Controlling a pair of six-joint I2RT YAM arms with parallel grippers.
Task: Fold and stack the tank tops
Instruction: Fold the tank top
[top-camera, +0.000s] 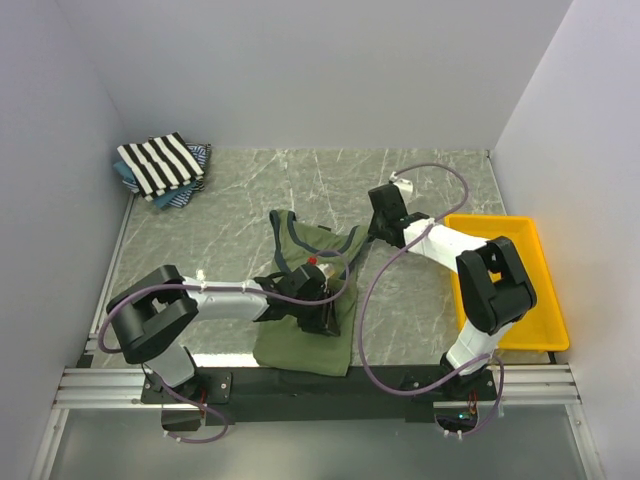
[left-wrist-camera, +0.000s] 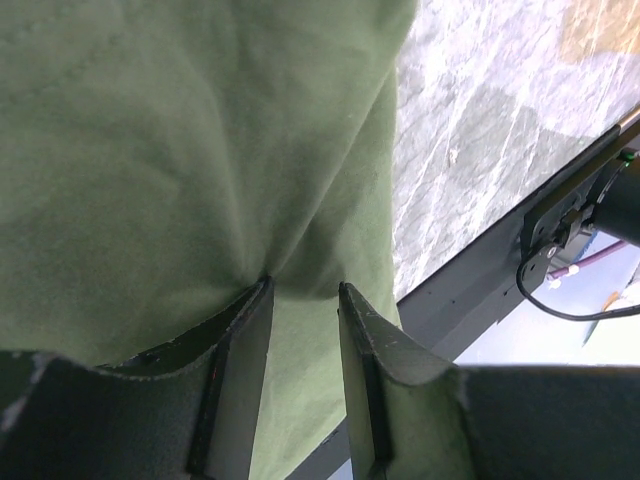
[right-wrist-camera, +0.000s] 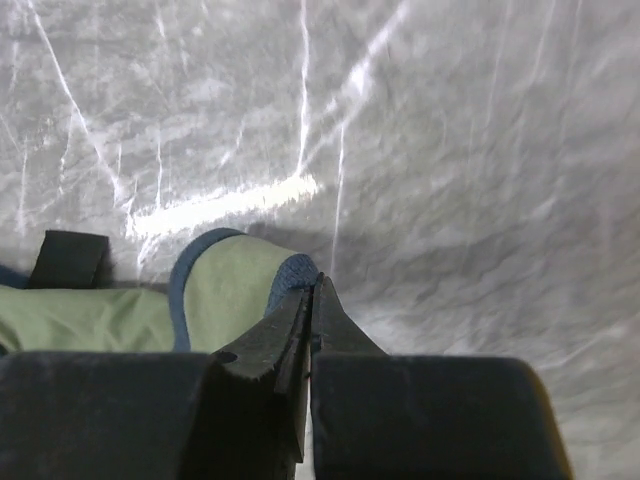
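Note:
The olive green tank top (top-camera: 305, 335) with navy trim lies partly folded in the middle of the table, near the front edge. My left gripper (top-camera: 322, 312) rests on it. In the left wrist view its jaws (left-wrist-camera: 303, 285) stand apart with green cloth (left-wrist-camera: 180, 150) under and between them. My right gripper (top-camera: 368, 238) is at the shirt's far right strap. In the right wrist view it (right-wrist-camera: 315, 280) is shut on the strap's navy edge (right-wrist-camera: 293, 270). A black-and-white striped tank top (top-camera: 160, 163) lies folded on blue patterned ones (top-camera: 192, 188) in the far left corner.
A yellow plastic tray (top-camera: 512, 232) stands at the right, beside the right arm. White walls close in the table at the back and both sides. A purple cable (top-camera: 365, 300) loops over the table in front of the right arm. The black front rail (left-wrist-camera: 480, 290) runs just past the shirt's hem.

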